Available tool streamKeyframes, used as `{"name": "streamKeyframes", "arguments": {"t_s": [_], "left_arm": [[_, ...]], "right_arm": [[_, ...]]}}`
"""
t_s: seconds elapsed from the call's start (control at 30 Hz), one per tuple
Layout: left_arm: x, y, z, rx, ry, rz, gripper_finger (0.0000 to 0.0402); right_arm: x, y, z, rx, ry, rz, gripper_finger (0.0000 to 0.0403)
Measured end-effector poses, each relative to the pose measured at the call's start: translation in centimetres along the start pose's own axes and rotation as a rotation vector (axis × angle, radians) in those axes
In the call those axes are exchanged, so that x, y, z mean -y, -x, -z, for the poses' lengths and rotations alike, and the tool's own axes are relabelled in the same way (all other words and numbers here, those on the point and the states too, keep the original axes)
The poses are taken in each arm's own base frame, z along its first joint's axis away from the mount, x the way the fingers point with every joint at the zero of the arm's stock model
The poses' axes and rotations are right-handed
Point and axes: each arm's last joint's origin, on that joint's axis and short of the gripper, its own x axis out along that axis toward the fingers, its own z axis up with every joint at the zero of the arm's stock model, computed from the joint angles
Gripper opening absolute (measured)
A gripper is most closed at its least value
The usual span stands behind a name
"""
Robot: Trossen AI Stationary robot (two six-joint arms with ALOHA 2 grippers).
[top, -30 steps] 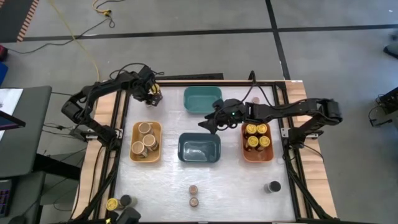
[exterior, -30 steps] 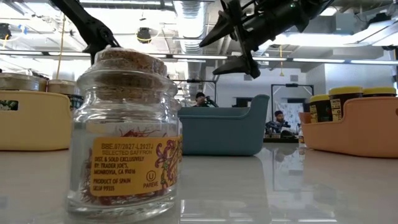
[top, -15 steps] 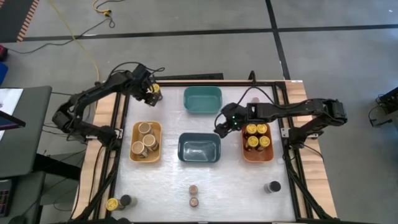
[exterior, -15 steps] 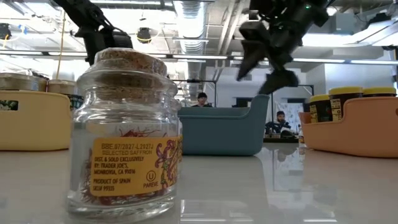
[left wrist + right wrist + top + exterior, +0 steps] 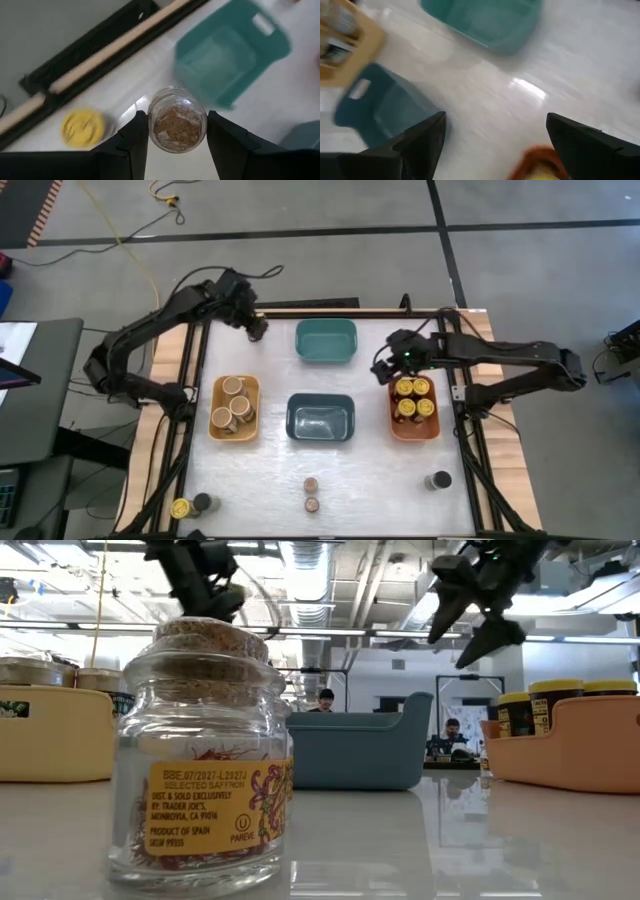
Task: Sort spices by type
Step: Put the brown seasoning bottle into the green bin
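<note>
Left gripper [image 5: 177,131] jaws clamped, raised; right gripper [image 5: 495,145] jaws spread, raised.

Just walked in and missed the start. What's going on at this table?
The robot is sorting spice jars into bins. The left gripper holds a clear glass jar of brown spice near the teal bin. The right gripper is open and empty beside the orange bin of yellow-lidded jars.

We look straight down on the table [image 5: 330,470]; our low view, level and close, shares its blue bin [image 5: 360,750].
</note>
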Motion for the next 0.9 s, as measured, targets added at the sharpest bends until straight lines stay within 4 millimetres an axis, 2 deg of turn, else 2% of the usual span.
{"name": "streamKeyframes", "arguments": {"t_s": [0.23, 0.43, 0.63, 0.73, 0.9], "left_arm": [[4.0, -2.2, -4.7, 0.021, -0.066, 0.062, 0.0164], [7.1, -6.1, -7.3, -0.035, -0.139, 0.086, 0.0164], [9.3, -11.9, -7.7, -0.147, -0.159, 0.078, 0.0164], [9.7, -14.8, -7.1, -0.210, -0.144, 0.062, 0.0164], [9.8, -18.4, -5.8, -0.298, -0.119, 0.027, 0.0164]], "right_arm": [[2.0, 0.4, 0.0, -0.066, 0.033, 0.114, 0.0368], [2.6, 0.4, -0.4, -0.064, 0.056, 0.136, 0.0368], [3.0, 0.3, -0.7, -0.057, 0.043, 0.147, 0.0368], [3.0, 0.3, -0.7, -0.057, 0.047, 0.147, 0.0368], [3.0, 0.3, -0.7, -0.058, 0.054, 0.146, 0.0368]]}}
